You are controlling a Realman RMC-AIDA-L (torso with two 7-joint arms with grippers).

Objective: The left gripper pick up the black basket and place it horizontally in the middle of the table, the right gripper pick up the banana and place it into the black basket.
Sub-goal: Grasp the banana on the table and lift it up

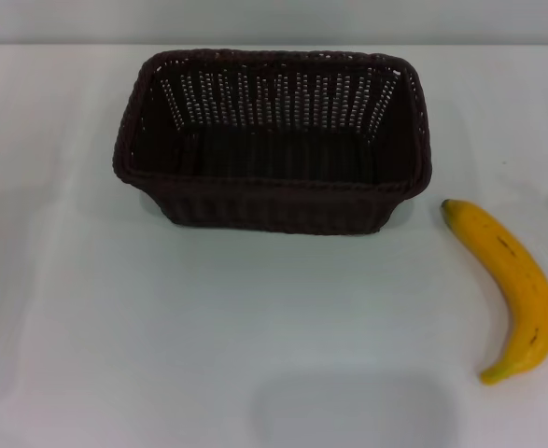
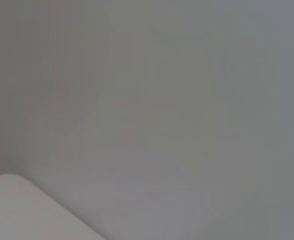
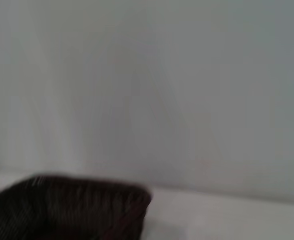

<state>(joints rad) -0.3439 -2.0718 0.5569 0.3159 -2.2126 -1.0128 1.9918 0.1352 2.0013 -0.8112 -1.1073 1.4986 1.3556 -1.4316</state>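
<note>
The black basket (image 1: 274, 140) stands upright on the white table (image 1: 161, 336), its long side across the head view, slightly behind the middle. It is empty. A blurred corner of it shows in the right wrist view (image 3: 71, 207). The banana (image 1: 512, 285) lies on the table to the basket's right, near the right edge of the head view, apart from the basket. Neither gripper shows in any view. The left wrist view shows only a corner of the table (image 2: 21, 210) and a grey wall.
A grey wall rises behind the table's far edge (image 1: 274, 42). A faint shadow lies on the table at the front (image 1: 358, 411).
</note>
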